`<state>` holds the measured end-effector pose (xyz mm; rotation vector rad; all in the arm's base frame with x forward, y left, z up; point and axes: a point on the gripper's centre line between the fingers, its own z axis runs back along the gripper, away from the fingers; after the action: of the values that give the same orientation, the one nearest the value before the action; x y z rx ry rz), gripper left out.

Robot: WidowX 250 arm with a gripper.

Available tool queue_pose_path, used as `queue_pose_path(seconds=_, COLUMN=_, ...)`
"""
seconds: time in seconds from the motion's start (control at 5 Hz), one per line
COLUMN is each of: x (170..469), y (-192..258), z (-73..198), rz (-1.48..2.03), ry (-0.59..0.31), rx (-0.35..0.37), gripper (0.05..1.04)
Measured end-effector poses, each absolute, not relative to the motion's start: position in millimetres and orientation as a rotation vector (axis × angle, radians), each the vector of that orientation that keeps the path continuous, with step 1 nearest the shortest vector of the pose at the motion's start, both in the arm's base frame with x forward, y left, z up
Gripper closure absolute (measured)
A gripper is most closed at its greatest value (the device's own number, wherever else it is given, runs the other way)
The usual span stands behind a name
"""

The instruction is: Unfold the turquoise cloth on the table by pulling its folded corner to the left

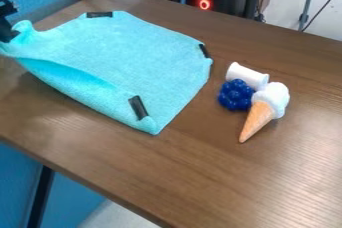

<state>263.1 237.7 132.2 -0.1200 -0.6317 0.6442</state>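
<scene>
At the left edge, near the top, my black gripper [9,35] is shut on a corner of the turquoise cloth [127,54]. That corner is raised, and the cloth's near side rises in a fold towards it. The rest of the cloth lies spread on the table, with black strips at its other corners. To the right of the cloth, a white spool-shaped piece [247,76], a dark blue berry cluster [236,95] and a toy ice cream cone [262,109] with a white top sit close together.
The brown wooden table [200,172] runs diagonally, its near edge going from the left down to the bottom. Blue panels stand beyond its left side and below the near edge. Behind the far edge is a dark case with a red glowing ring [204,4].
</scene>
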Motion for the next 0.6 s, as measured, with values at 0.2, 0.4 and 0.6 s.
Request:
queue_pose_path(seconds=0.2, x=257.0, y=239.8, z=129.7, rz=0.644, ry=-0.609, rx=-0.099, gripper=0.630)
queue_pose_path(seconds=0.4, x=255.6, y=239.8, z=129.9, rz=0.650, ry=-0.602, rx=-0.095, gripper=0.324)
queue_pose_path(seconds=0.6, x=253.7, y=240.2, z=128.3, rz=0.675, ry=-0.585, rx=-0.091, gripper=0.086)
